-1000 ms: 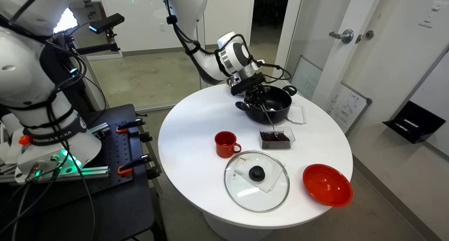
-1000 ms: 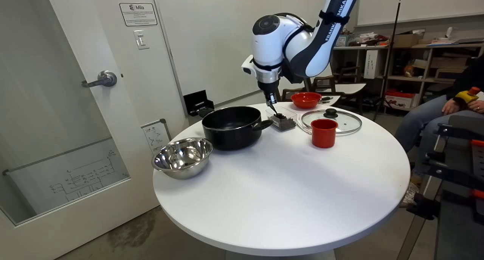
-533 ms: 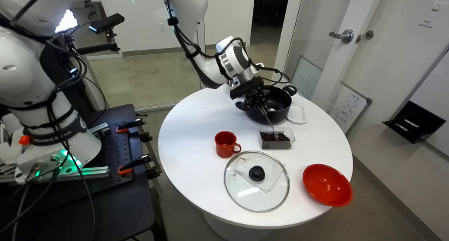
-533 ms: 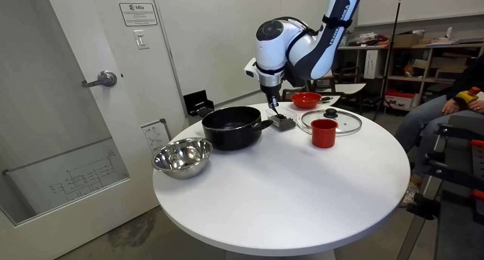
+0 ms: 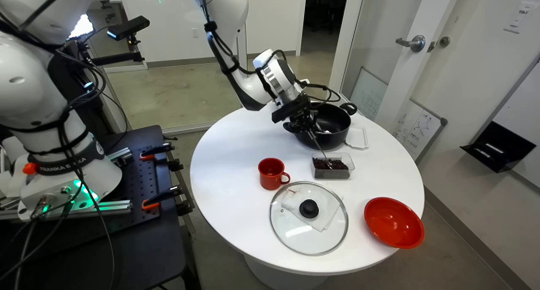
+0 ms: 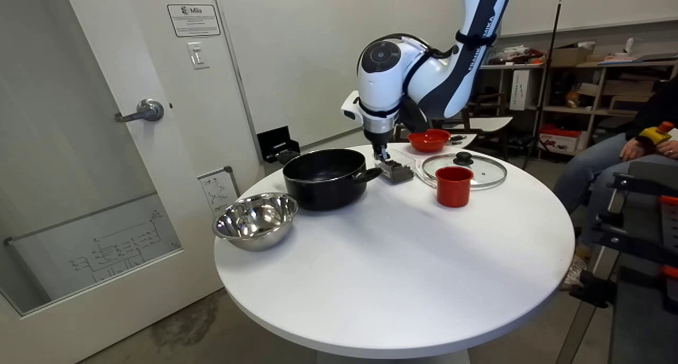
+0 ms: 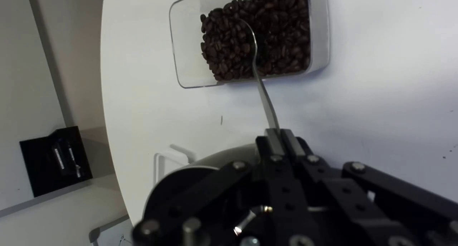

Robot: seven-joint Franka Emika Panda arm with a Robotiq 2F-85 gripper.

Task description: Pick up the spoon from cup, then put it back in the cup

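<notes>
My gripper (image 7: pixel 279 134) is shut on the handle of a thin metal spoon (image 7: pixel 265 99). The spoon's head lies among dark beans in a clear container, and its handle slants up over the rim into my fingers. In an exterior view the spoon (image 5: pixel 318 145) slants down from the gripper (image 5: pixel 310 130) to the beans. In an exterior view the gripper (image 6: pixel 381 155) is low beside the container and the spoon is hard to make out. The red cup (image 5: pixel 271 176) stands upright apart from the gripper; it also shows in an exterior view (image 6: pixel 453 188). The cup is out of the wrist view.
The clear container (image 5: pixel 332 175) of beans sits by the black pot (image 5: pixel 311 142), which is close under the gripper. A glass lid (image 5: pixel 309 239) and a red bowl (image 5: pixel 394 222) lie towards one edge. A steel bowl (image 6: pixel 257 237) stands beside the pot.
My gripper has moved lower and a little sideways, and the spoon handle now slants more. The spoon's head stays in the beans. The cup and container have not moved.
</notes>
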